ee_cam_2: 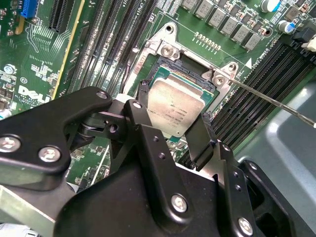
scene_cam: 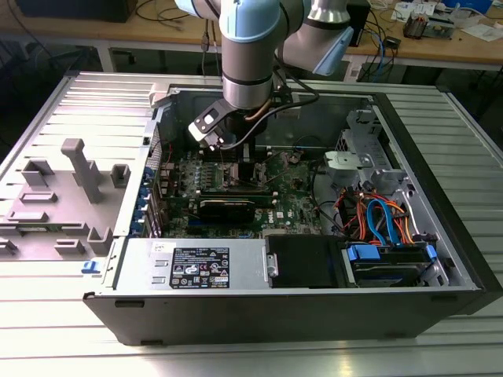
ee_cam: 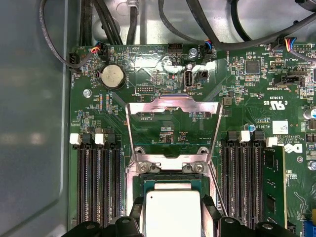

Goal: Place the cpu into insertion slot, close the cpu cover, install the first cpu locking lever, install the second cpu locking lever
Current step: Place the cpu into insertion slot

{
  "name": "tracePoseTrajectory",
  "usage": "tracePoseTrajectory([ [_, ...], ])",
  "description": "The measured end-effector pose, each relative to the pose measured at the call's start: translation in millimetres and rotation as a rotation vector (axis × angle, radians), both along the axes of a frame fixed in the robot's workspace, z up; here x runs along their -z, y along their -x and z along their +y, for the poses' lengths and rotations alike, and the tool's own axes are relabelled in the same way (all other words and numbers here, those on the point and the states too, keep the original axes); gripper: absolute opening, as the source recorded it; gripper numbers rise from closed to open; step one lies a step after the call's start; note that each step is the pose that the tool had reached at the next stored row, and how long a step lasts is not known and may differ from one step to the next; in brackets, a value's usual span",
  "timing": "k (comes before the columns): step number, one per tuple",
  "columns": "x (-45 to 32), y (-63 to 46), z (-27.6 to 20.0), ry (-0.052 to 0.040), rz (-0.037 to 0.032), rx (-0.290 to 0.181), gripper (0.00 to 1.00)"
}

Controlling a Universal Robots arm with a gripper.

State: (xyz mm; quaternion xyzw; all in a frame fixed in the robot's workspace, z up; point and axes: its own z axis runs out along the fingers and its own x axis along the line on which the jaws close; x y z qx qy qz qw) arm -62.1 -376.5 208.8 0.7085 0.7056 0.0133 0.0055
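Gripper (ee_cam_2: 174,114) clamped on the cpu (ee_cam_2: 174,102)
Fingers (ee_cam_2: 198,138) pinch its opposite edges right at the insertion slot (ee_cam_2: 170,61); beyond the fingertips the cpu cover (ee_cam: 173,101) stands hinged open.

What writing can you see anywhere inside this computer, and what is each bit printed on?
I can quote DELL reliably.
cpu, gripped by the gripper: faint grey print on its metal top, too faint to read.
motherboard: white DELL logo lettering, and tiny component codes too small to read reliably.
black label on the silver housing: lines of print, too small to read.
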Motion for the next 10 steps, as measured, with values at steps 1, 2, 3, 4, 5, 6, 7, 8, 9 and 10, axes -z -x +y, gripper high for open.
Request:
tracePoseTrajectory([
  [1, 0.2, 0.0, 0.0, 0.0, 0.0001, 0.0, 0.55],
  [2, 0.5, 0.0, 0.0, 0.0002, 0.0002, 0.0, 0.55],
  [3, 0.9, 0.0, 0.0, 0.0003, 0.0002, 0.0, 0.55],
  [4, 1.4, 0.0, 0.0, 0.0004, 0.0002, 0.0, 0.55],
  [5, 2.0, 0.0, 0.0, 0.0005, 0.0003, 0.0, 0.55],
  [6, 2.6, 0.0, 0.0, 0.0005, 0.0003, 0.0, 0.55],
  [7, 3.2, 0.0, 0.0, 0.0004, 0.0002, 0.0, 0.55],
  [8, 3.9, 0.0, 0.0, 0.0006, 0.0003, 0.0, 0.55],
  [9, 4.4, 0.0, 0.0, 0.0006, 0.0003, 0.0, 0.55],
  [10, 5.3, 0.0, 0.0, 0.0005, 0.0003, 0.0, 0.55],
])
